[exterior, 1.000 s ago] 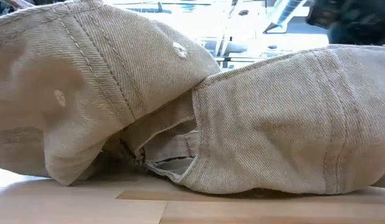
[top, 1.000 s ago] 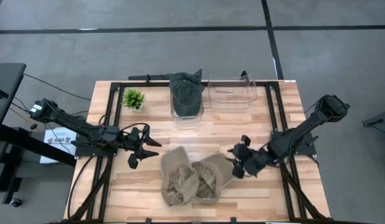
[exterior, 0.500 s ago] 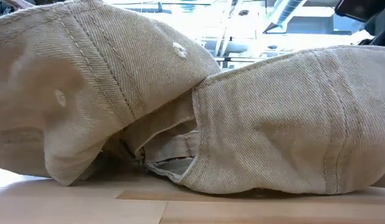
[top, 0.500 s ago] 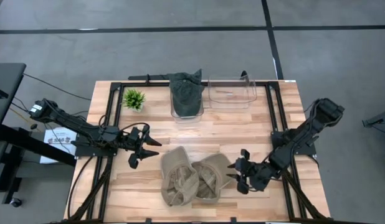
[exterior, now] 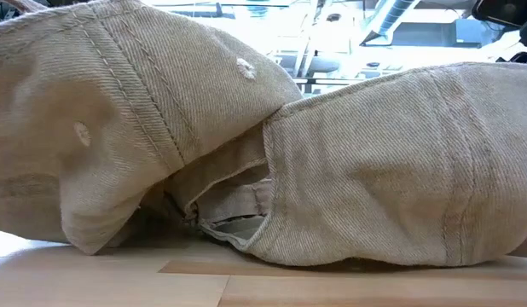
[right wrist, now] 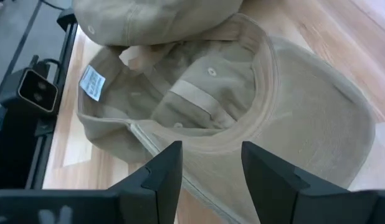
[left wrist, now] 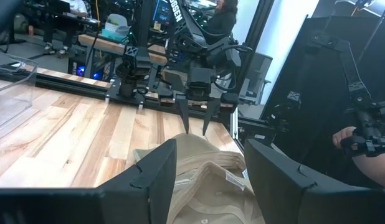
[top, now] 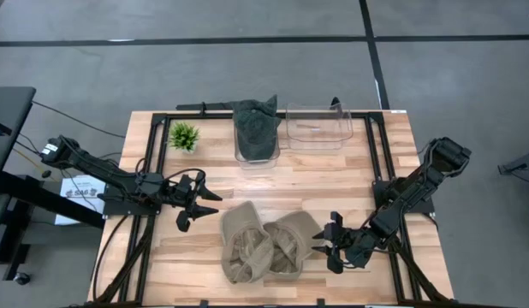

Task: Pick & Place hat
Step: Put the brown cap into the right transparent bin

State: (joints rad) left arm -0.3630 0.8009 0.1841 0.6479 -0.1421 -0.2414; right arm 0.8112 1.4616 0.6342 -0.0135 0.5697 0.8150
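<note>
Two tan hats lie overlapping at the table's near middle. The left hat [top: 243, 244] [exterior: 101, 111] leans onto the right hat [top: 290, 244] [exterior: 400, 170]. The right hat lies crown down with its inside and a white label up [right wrist: 199, 93], its brim toward the right arm. My right gripper [top: 323, 245] [right wrist: 211, 168] is open and tipped down just right of that brim, its fingers over the brim's edge. Left of the hats, my left gripper [top: 199, 205] [left wrist: 205, 168] waits open and level.
At the far edge a clear bin [top: 256, 141] holds a dark green hat [top: 256, 124]. A second clear bin [top: 318, 127] stands to its right, and a small green plant [top: 184, 135] at the far left. Bare wood lies between the bins and the hats.
My right gripper has swung toward the table's near edge and sunk a little, tipping further down, and now sits beside the right hat's brim. Neither hat has moved.
</note>
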